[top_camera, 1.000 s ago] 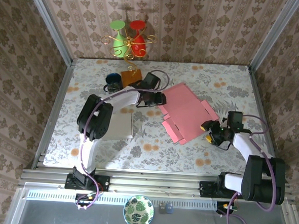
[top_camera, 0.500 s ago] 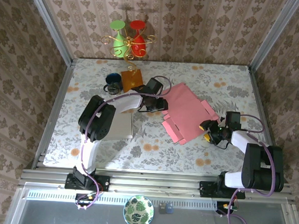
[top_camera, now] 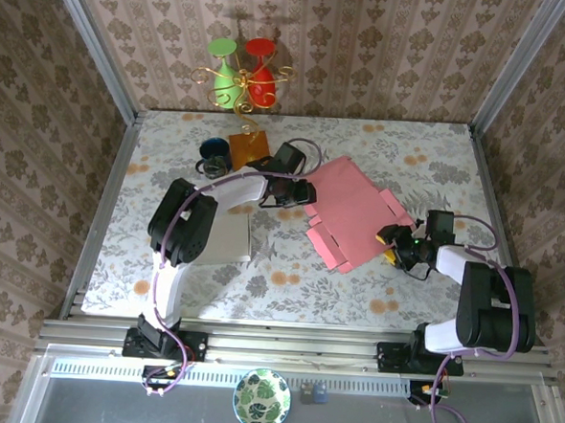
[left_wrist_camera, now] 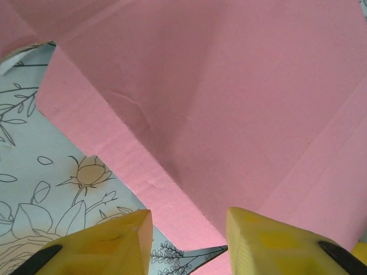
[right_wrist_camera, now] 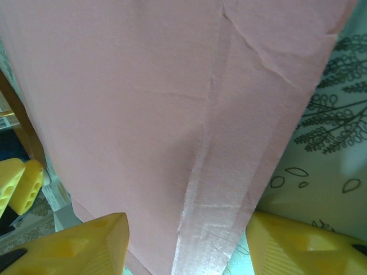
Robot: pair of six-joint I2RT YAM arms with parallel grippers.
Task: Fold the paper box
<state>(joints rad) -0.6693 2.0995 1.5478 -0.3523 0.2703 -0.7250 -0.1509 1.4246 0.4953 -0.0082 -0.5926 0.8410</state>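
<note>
The pink paper box lies unfolded and flat on the floral tablecloth, its creases and side flaps showing. My left gripper is at the sheet's left edge, open, with its yellow fingers straddling the pink border and a notch of bare cloth. My right gripper is at the sheet's lower right corner, open, its yellow fingertips spread wide on either side of a long pink flap. Neither holds the paper.
An orange card and a dark cup sit behind the left gripper. A green and red glass ornament stands at the back. A beige sheet lies left of centre. A leaf-patterned bowl rests below the table rail.
The left gripper barely moved at the sheet's left edge. The right gripper sank slightly at the sheet's lower right corner. The paper has barely shifted.
</note>
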